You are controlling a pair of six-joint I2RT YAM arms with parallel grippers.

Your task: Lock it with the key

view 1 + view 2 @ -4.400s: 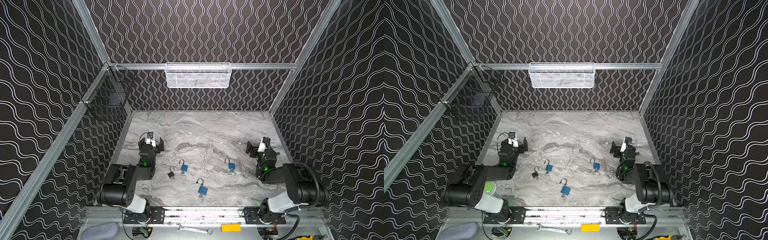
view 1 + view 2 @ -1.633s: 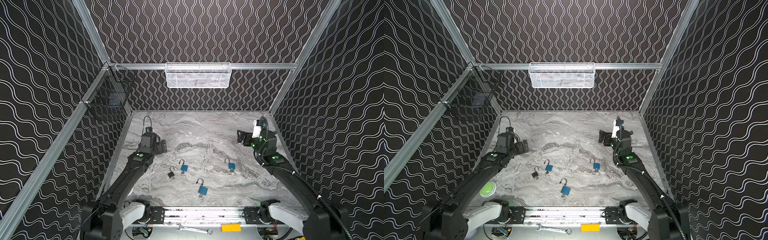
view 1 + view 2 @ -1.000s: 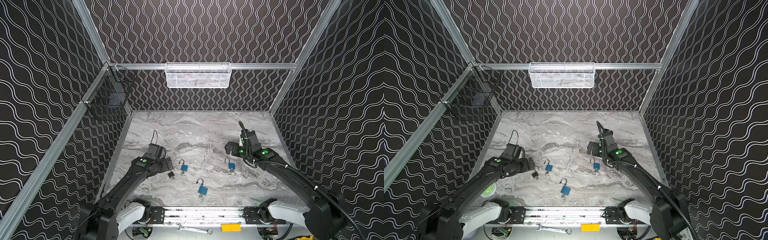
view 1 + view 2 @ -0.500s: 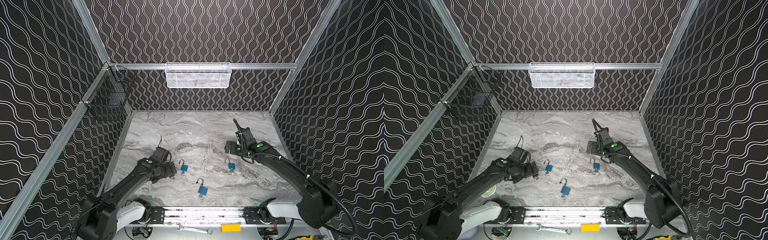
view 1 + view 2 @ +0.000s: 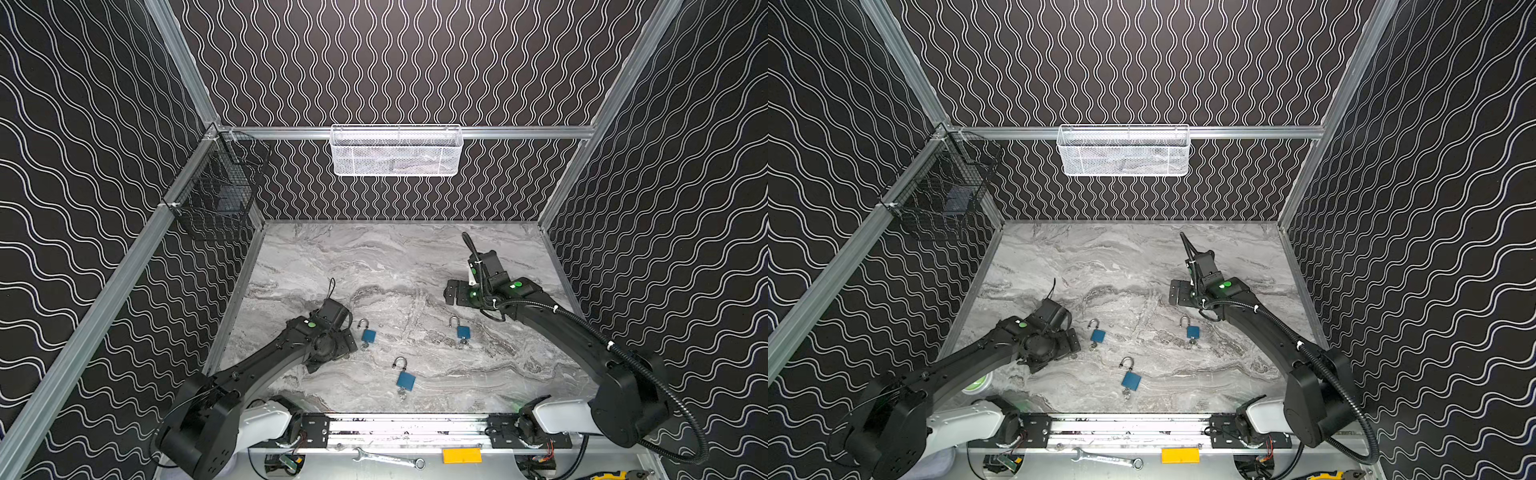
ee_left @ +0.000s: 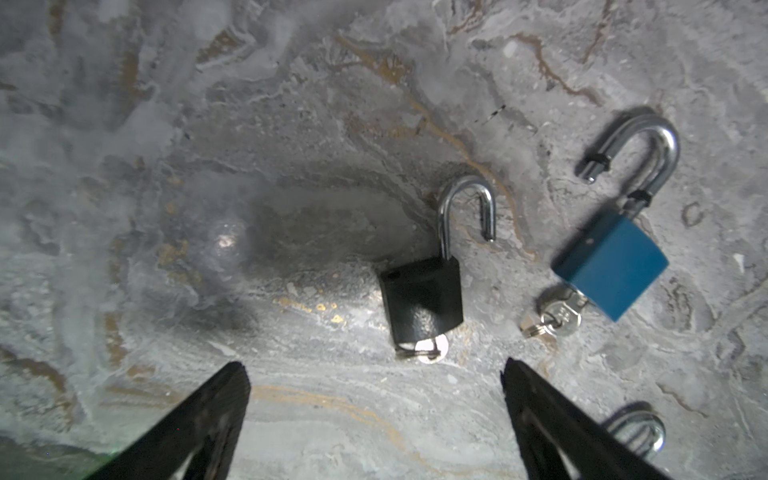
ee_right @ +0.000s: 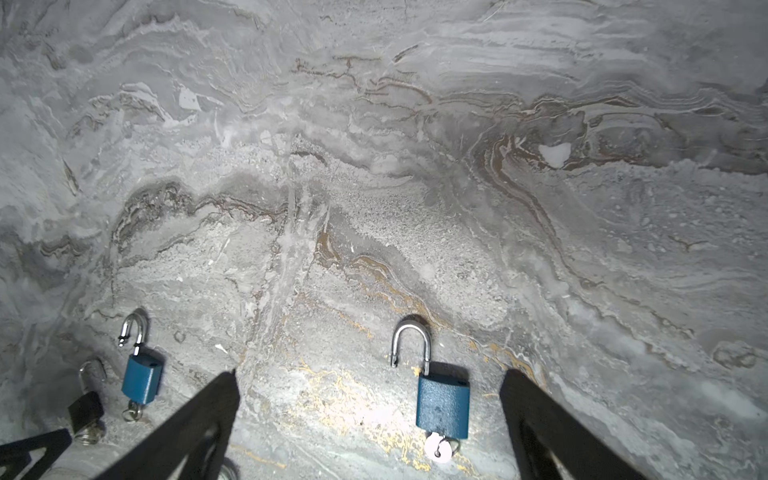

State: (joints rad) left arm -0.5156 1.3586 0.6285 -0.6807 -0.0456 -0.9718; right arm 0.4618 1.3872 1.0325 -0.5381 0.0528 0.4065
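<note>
A small black padlock (image 6: 422, 297) lies on the marble table with its shackle open and a key (image 6: 428, 347) in its base. My left gripper (image 6: 374, 365) hangs open just short of that key, holding nothing. In both top views this gripper (image 5: 338, 347) (image 5: 1068, 341) hides the black padlock. A blue padlock (image 7: 442, 405) with an open shackle and its own key (image 7: 438, 451) lies between the spread fingers of my open right gripper (image 7: 369, 374), below them. In a top view that gripper (image 5: 455, 293) sits behind this padlock (image 5: 463, 331).
Two more blue open padlocks (image 5: 368, 335) (image 5: 405, 379) lie near the table's middle and front. A white mesh basket (image 5: 395, 151) hangs on the back wall and a black wire basket (image 5: 216, 199) on the left wall. A wrench (image 5: 386, 459) lies on the front rail.
My left arm has swung right and lowered over the black padlock, covering it in the top views. My right gripper has shifted left, toward the middle of the table. Both grippers stayed open.
</note>
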